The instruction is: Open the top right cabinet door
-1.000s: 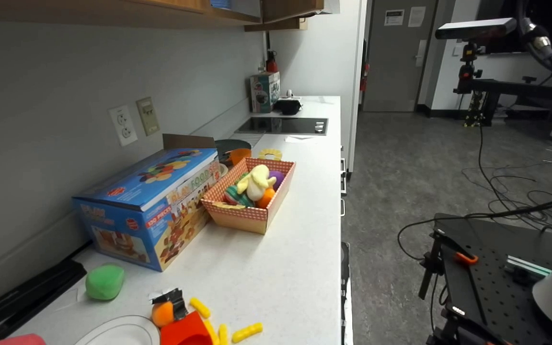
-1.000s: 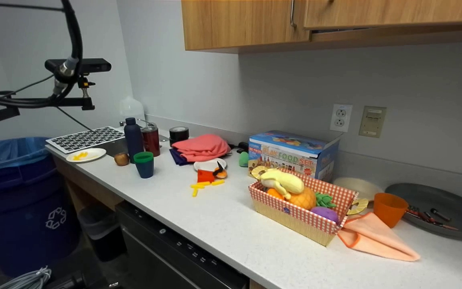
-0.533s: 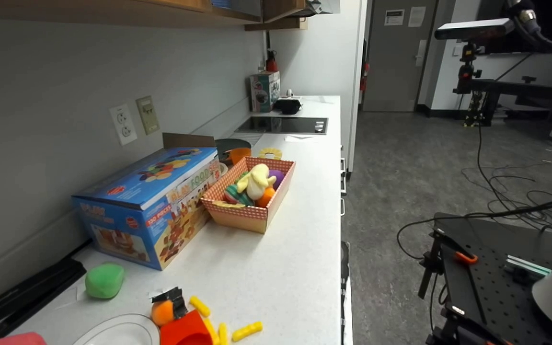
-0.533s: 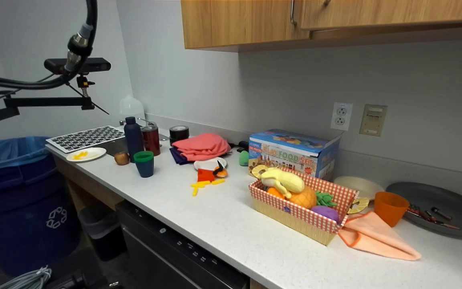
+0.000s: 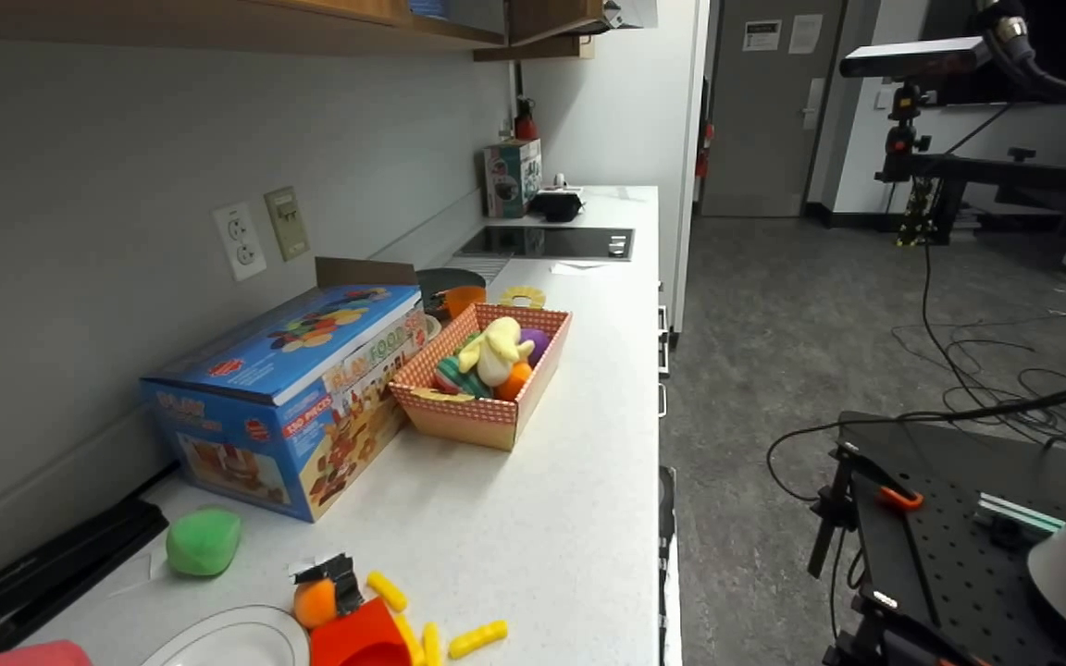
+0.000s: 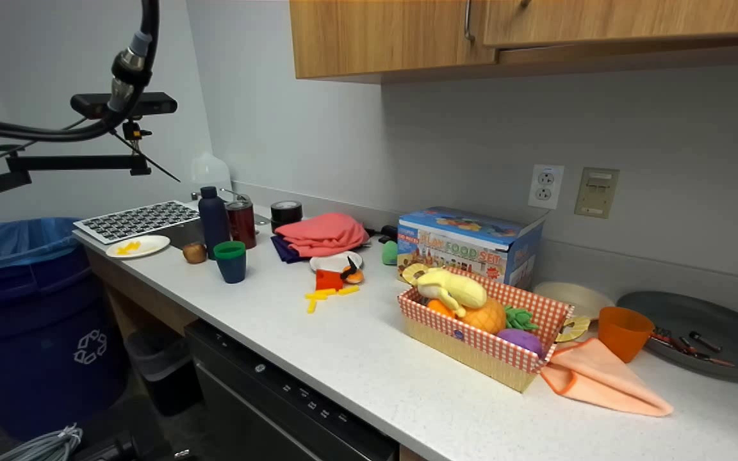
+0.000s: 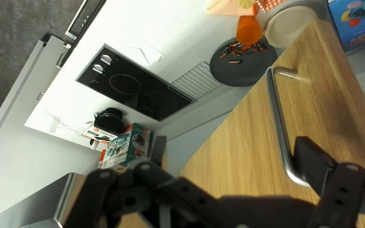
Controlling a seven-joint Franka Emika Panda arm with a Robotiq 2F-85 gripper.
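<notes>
The top right cabinet door is a light tan wood panel standing ajar; it shows in both exterior views (image 5: pixel 547 20) (image 6: pixel 631 19), cut off at the top, and fills the right of the wrist view (image 7: pixel 249 145). It carries a metal bar handle (image 7: pixel 277 117). My gripper (image 7: pixel 231 141) is open before the door. Its right finger is right beside one end of the handle; I cannot tell whether it touches. Its left finger is well away from the bar. In an exterior view a small dark bit (image 5: pixel 614 13) at the door's edge may be the gripper.
A neighbouring closed cabinet door has its own handle (image 6: pixel 468 19). A grey metal box (image 7: pixel 40 205) is at the lower left of the wrist view. Below are a cooktop (image 5: pixel 547 242), a basket of toy food (image 6: pixel 471 352) and a play food box (image 5: pixel 283 388).
The door swung slightly back toward the cabinet by half a second ago, and now stands a little further out again. The arm's cable has shifted up and to the right in an exterior view.
</notes>
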